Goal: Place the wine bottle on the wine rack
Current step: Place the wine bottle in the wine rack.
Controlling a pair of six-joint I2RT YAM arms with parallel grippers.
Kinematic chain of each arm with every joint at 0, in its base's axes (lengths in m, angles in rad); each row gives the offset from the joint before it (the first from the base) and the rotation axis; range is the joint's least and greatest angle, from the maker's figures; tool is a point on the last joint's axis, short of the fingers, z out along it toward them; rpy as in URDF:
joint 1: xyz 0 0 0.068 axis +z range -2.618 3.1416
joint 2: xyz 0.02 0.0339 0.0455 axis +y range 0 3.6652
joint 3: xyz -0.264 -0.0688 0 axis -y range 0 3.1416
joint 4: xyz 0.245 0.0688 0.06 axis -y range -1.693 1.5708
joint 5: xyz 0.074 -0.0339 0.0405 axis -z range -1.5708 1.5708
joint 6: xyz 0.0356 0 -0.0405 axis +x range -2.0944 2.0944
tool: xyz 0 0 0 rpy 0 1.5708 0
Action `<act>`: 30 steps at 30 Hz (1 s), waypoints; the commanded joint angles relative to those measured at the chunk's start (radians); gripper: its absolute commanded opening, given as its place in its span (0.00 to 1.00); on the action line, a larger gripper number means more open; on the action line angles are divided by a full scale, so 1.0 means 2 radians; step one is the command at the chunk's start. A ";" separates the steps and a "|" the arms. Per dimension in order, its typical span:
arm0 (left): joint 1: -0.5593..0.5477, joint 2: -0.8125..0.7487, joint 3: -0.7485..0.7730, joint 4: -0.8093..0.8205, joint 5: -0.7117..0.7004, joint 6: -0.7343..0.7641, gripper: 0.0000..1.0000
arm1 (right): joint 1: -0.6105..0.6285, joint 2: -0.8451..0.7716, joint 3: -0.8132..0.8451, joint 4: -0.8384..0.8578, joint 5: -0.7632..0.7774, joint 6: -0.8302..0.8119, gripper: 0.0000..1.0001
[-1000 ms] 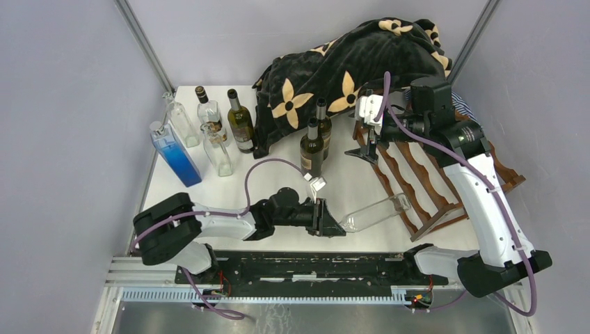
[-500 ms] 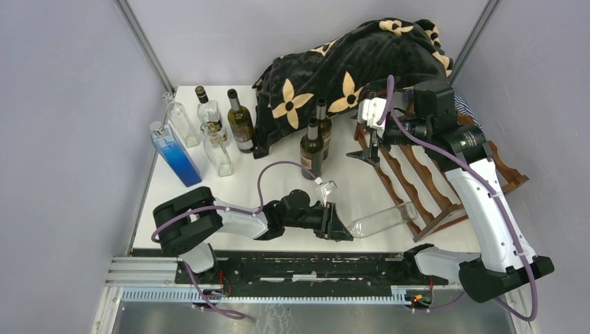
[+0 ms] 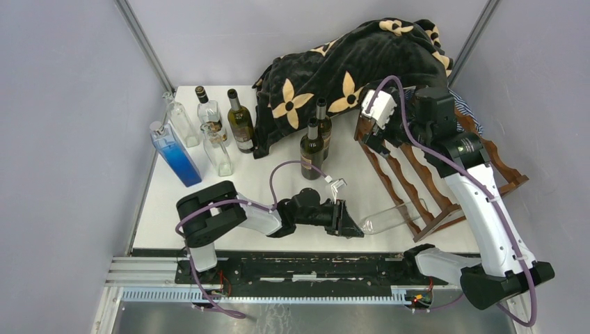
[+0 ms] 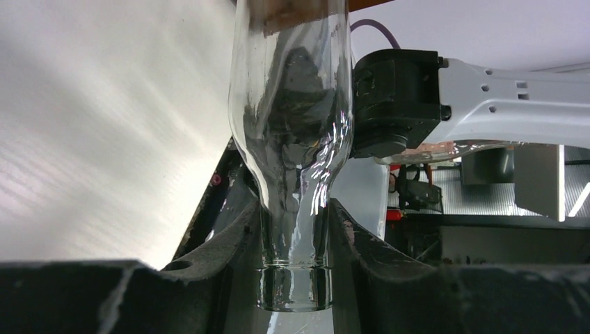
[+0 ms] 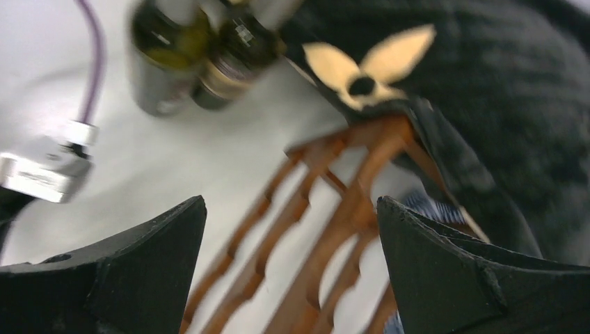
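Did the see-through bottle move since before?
Yes. The clear bottle, held by the left end effector, moved right, closer to the wine rack.

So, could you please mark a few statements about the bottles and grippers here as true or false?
1. The left gripper grips the clear bottle by its neck. True.
2. The right gripper holds a dark bottle. False: it is open and empty, above the wine rack.
3. The clear bottle stands upright. False: it lies nearly level, base toward the rack.
4. A blue bottle stands near the left edge of the table. True.
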 commanded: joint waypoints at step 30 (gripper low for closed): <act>-0.018 0.133 0.108 0.211 -0.010 -0.065 0.02 | -0.120 -0.002 -0.124 0.006 0.092 0.090 0.29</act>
